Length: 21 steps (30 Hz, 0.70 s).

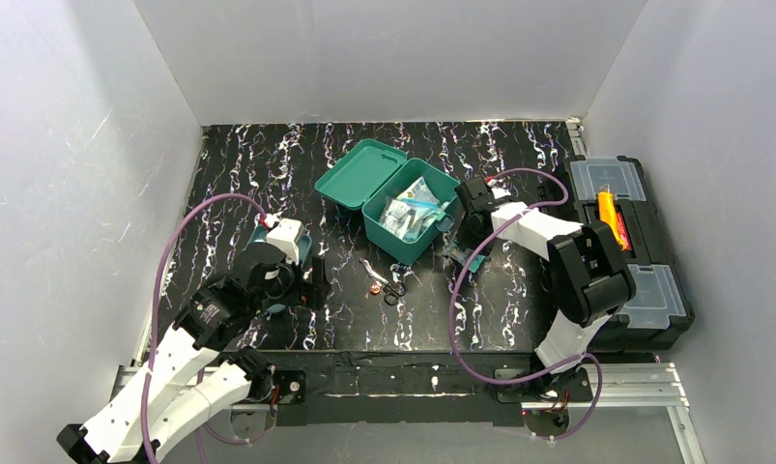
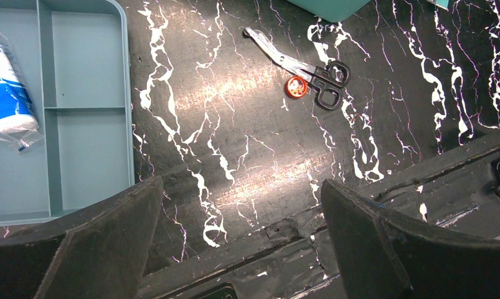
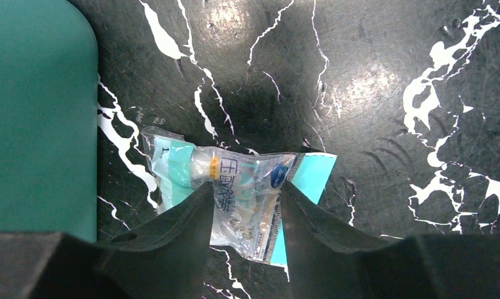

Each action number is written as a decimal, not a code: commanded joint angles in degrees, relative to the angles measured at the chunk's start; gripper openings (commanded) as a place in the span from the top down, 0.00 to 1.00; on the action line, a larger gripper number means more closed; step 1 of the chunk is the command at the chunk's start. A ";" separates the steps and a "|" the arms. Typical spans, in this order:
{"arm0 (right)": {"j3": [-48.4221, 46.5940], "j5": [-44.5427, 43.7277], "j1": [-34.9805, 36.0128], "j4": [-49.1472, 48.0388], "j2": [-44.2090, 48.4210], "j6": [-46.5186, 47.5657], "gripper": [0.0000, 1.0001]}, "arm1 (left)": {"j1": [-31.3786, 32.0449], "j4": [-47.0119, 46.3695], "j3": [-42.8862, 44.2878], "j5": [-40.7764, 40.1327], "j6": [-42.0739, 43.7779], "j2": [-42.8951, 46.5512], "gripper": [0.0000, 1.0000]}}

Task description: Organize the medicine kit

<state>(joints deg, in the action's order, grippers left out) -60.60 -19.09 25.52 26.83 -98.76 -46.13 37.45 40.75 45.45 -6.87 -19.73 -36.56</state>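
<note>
Right gripper (image 3: 247, 187): jaws about half-way in, one finger on each side of the middle of a clear packet (image 3: 244, 208) with teal ends, which lies flat on the table (image 3: 372, 75). Both fingers touch the film, but I cannot tell whether they have a firm grip. The packet's ends stick out past both fingers, so the grip is taken at its middle, likely to pinch up the film between the fingers. Just to one side of the packet is the wall of the medicine kit (image 3: 35, 118), so the carry looks short. From above, the medicine kit stands mid-table with its lid thrown back and packets already inside, and the right arm reaches in beside it. Left gripper (image 2: 241, 249): jaws fully apart and empty, above bare table. Beside it is the inner tray (image 2: 88, 62), lifted out of the box, with one wrapped blue-and-white roll (image 2: 7, 81) in a side compartment (sorting seems to be done here). Scissors (image 2: 309, 65) and a small orange round piece (image 2: 296, 86), touching each other, lie loose between the tray and the kit, probably yet to be sorted. A black toolbox (image 1: 635, 242) sits at the right edge.
</note>
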 commanded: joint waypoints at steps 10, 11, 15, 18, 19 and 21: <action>5.62 3.86 1.33 2.81 -1.64 3.84 0.66 | -0.22 -0.01 -0.12 0.15 0.37 -0.07 0.02; 6.09 3.99 1.49 2.89 -1.47 4.07 0.70 | -0.21 -0.02 -0.10 0.19 0.40 -0.04 0.02; 8.74 5.39 1.80 2.33 -0.39 4.72 0.93 | -0.20 -0.02 -0.10 0.14 0.39 0.08 0.02; 10.11 6.37 1.82 2.02 1.00 4.80 0.99 | -0.26 0.03 -0.15 0.18 0.39 0.19 0.02; 10.39 6.61 1.81 2.01 1.68 4.99 0.99 | -0.24 0.03 -0.13 0.24 0.35 0.13 0.02; 10.87 6.40 1.83 2.37 3.73 5.34 0.99 | -0.22 -0.06 -0.10 0.36 0.39 0.17 0.02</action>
<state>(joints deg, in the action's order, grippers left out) -54.15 -15.92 26.46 21.56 -94.83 -42.41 37.45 40.75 45.45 -6.83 -19.70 -36.56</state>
